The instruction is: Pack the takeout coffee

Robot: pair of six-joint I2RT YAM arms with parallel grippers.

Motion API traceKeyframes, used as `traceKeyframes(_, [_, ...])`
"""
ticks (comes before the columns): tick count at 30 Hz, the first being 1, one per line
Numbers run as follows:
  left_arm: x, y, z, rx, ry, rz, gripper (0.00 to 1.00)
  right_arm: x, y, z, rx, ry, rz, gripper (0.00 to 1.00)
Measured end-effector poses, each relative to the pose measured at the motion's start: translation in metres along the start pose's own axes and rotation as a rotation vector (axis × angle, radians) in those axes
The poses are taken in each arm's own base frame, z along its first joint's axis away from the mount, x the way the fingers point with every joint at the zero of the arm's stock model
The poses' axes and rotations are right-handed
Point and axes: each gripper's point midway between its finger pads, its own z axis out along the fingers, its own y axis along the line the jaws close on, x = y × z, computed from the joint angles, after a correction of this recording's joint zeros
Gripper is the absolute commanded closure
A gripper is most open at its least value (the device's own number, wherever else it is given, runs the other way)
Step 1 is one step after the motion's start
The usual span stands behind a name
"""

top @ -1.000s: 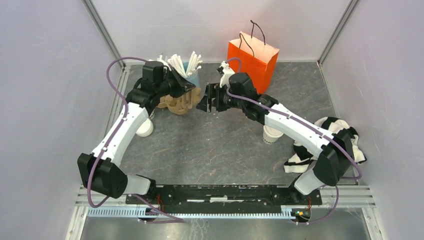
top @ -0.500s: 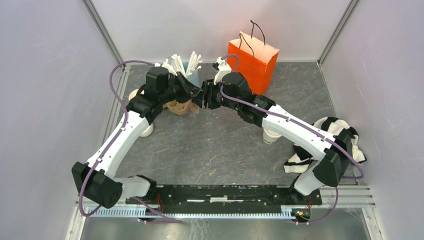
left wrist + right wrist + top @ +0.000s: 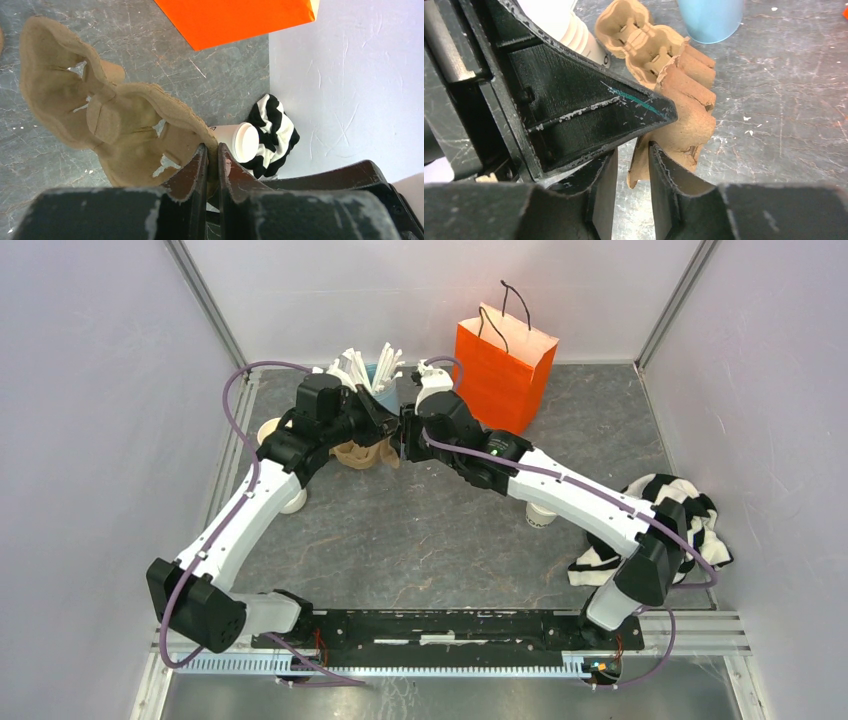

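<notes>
Takeout coffee (image 3: 237, 141): lidded paper cup, upright on desk, right side, beside striped cloth (image 3: 272, 125). Judged light, thin-walled, crushable; best gripped gently around mid-wall, below lid. Left end effector (image 3: 212, 150) clamped on pulp carrier (image 3: 125, 125). Right end effector (image 3: 633, 150) astride carrier rim; grip not discernible.
</notes>
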Motion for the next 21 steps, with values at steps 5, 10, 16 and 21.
traceKeyframes(5, [0.0, 0.0, 0.001, 0.0, -0.001, 0.0, 0.84, -0.003, -0.004, 0.002, 0.089, -0.026, -0.041, 0.79])
traceKeyframes(10, [-0.001, 0.001, 0.003, -0.003, 0.0, -0.009, 0.84, -0.004, -0.008, 0.004, 0.17, -0.051, -0.071, 0.8])
traceKeyframes(16, [0.0, 0.0, 0.007, -0.001, 0.003, -0.022, 0.84, -0.006, -0.013, 0.002, 0.23, -0.087, -0.091, 0.85])
traceKeyframes(21, [-0.003, -0.003, 0.007, 0.007, -0.004, -0.031, 0.84, -0.01, -0.017, 0.001, 0.263, -0.113, -0.096, 0.86])
